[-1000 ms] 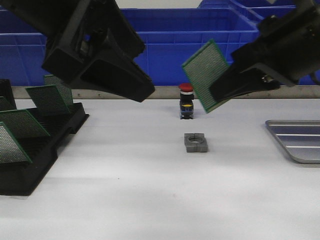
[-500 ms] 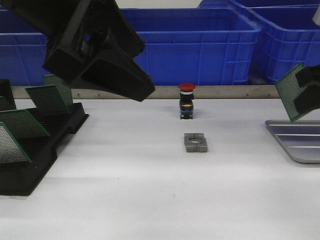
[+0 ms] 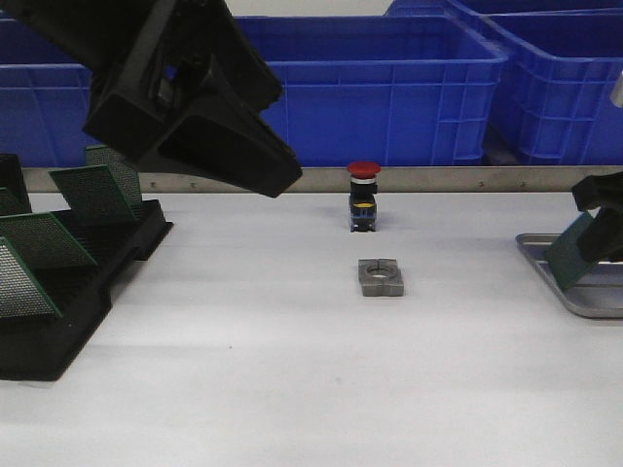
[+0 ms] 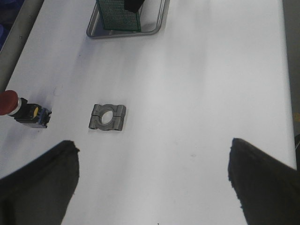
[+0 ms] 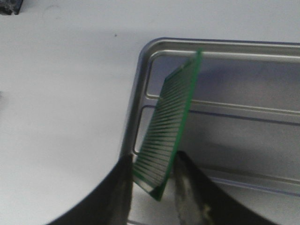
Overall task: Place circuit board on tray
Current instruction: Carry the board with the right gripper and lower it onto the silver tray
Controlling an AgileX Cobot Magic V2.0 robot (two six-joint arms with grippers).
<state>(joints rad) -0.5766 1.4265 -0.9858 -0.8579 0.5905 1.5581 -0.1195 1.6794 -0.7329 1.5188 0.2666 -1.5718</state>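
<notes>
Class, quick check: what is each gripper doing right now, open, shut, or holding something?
Left gripper: open, holding nothing.
Right gripper: opening, letting go of the circuit board, tilted over the tray.

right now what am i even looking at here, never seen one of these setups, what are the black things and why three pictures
It is a two-armed robot at a white table. One camera looks forward; the other two sit on the wrists. The big black shape is the left gripper, open and empty. The right gripper is letting go of a green circuit board, tilted over a metal tray. On the table lie a grey metal block, a red push button and a black rack holding more boards. Blue bins stand behind.
</notes>
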